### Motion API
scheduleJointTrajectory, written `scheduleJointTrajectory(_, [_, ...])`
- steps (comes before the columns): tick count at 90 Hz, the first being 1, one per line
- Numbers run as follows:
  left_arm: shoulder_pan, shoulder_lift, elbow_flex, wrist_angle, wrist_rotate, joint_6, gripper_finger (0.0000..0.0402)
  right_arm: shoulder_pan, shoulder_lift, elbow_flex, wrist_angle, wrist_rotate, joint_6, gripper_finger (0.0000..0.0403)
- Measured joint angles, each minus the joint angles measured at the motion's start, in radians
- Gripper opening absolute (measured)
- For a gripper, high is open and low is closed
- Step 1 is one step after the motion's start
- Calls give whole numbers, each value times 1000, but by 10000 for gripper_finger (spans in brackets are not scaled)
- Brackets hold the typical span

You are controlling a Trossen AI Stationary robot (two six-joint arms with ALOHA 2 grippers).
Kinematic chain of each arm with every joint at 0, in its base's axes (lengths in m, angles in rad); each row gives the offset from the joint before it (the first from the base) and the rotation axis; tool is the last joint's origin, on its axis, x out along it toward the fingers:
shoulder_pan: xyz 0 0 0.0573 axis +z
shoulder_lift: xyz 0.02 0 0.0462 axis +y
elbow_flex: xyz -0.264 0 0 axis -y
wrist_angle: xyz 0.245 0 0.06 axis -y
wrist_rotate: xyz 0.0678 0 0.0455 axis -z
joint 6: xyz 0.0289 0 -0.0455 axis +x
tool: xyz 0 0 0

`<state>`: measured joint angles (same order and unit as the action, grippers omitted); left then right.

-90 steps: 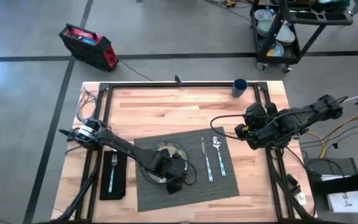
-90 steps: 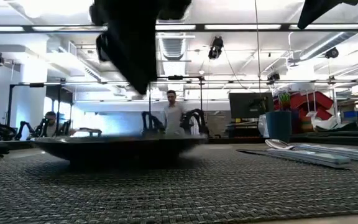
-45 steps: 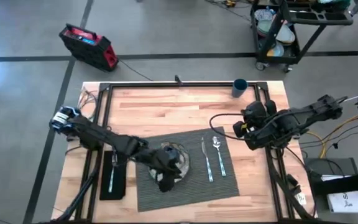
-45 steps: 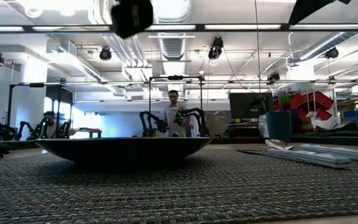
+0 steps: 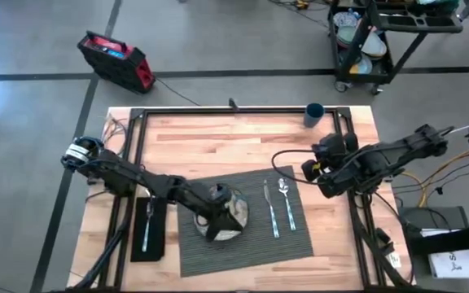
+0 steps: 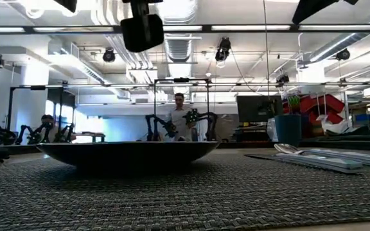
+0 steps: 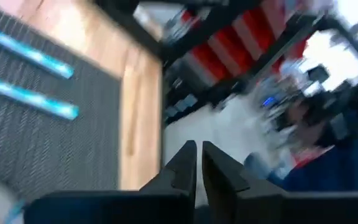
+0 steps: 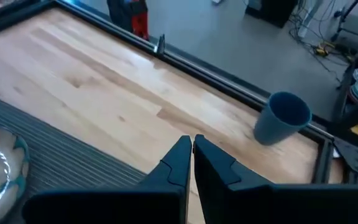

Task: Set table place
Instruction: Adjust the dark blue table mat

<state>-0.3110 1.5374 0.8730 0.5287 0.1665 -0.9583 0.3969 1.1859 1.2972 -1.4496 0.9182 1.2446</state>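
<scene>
The dark grey ribbed placemat (image 5: 247,236) lies on the wooden table (image 5: 218,138). On it sit the round white plate (image 5: 236,213), the knife (image 5: 271,210) and the spoon (image 5: 286,203). The fork (image 5: 147,224) lies on the black napkin (image 5: 148,244), left of the mat. The dark blue cup (image 5: 313,114) stands at the far edge. My left gripper (image 5: 218,218) hovers above the plate (image 6: 127,154), shut and empty (image 7: 197,158). My right gripper (image 5: 306,170), shut and empty (image 8: 191,149), hangs right of the mat.
Black metal rails (image 5: 218,111) frame the table. A red case (image 5: 116,59) and a cart (image 5: 381,37) stand on the floor beyond the far edge. Bare wood lies between the mat and the cup (image 8: 281,118). A person (image 6: 180,122) stands in the room behind.
My left gripper has risen from the plate's level to well above it and drawn a little toward the table's left edge. The plate stays flat on the placemat.
</scene>
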Motion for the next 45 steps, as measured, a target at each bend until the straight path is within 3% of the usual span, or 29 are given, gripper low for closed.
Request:
scheduleJointTrajectory(11, [31,0,-124,484,-7,-127,1,0,22,0,24,20,0,2])
scheduleJointTrajectory(17, [41,-2,-182,768,-57,-167,1,0,35,0,29,32,0,2])
scheduleJointTrajectory(24, [43,-2,-232,981,-128,-195,1,0,53,0,30,34,0,2])
scheduleJointTrajectory(31, [41,-3,-261,1039,-222,-225,1,0,69,0,32,44,-7,2])
scheduleJointTrajectory(45, [43,-1,-254,971,-347,-284,9,-1,88,0,35,48,-16,2])
